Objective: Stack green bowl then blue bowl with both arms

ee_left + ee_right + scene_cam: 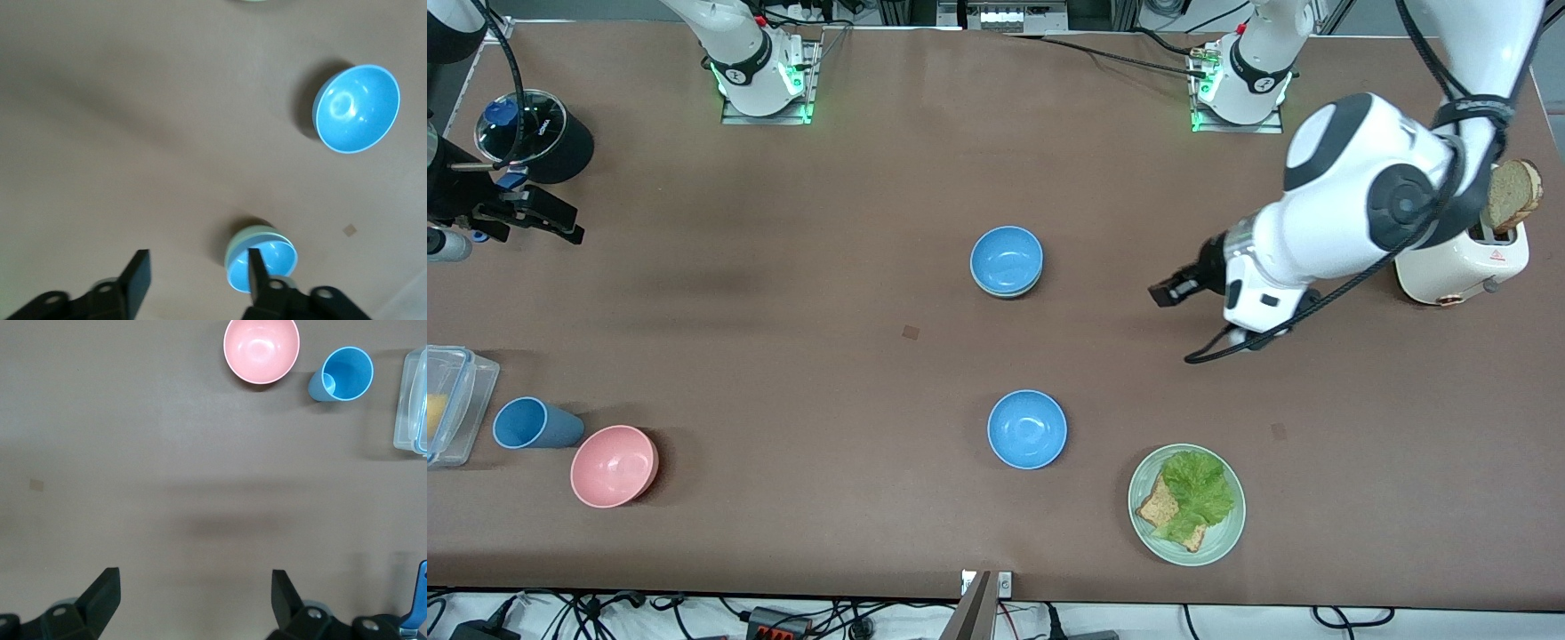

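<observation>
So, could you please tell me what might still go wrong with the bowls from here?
1. One blue bowl already sits in the green bowl; the second blue bowl stands alone nearer the camera, so the stack may stay incomplete.
2. The left claw, open, hangs close by the stack and could nudge it.

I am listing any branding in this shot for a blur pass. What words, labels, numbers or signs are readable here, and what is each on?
Toaster: a small red triangle warning sign on its top; nothing in it is legible.
Black round container at the right arm's end of the table: white lettering on its clear lid, too small to read.
Bowls, cup and plate: no text visible.
</observation>
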{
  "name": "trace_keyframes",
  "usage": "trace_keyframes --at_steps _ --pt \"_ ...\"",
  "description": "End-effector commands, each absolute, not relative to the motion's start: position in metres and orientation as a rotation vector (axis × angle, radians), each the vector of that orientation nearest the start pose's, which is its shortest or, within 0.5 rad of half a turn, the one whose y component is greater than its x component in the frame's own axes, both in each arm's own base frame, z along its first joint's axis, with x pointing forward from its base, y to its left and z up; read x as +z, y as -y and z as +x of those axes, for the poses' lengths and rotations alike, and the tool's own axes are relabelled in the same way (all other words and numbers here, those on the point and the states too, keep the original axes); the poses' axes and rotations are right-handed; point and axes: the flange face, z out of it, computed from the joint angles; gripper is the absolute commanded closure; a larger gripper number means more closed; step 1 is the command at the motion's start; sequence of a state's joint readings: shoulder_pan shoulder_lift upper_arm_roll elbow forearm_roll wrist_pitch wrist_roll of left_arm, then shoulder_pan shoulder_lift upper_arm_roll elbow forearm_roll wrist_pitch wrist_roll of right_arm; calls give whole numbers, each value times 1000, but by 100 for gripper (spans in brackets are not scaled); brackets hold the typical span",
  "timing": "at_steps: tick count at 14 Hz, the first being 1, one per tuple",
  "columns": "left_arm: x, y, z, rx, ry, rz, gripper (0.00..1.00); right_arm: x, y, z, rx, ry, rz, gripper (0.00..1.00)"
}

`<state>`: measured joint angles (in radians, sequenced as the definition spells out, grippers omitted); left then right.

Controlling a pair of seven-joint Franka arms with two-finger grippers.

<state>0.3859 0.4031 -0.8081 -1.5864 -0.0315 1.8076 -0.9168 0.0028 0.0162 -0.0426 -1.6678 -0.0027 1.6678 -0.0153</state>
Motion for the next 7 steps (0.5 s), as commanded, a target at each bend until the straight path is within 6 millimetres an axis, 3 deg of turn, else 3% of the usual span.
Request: trace_keyframes --at_steps 1,2,5,7 --pt "476 155 629 351 665 -3284 0 583 21 560 27 -8 -3155 0" --pt "485 134 638 303 607 -3314 0 583 21 560 30 -8 -3155 0" --pt "488 86 646 241 375 -3333 0 583 21 560 30 -8 -3155 0" --pt "508 72 640 144 94 -3284 0 583 21 560 30 -5 -3155 0"
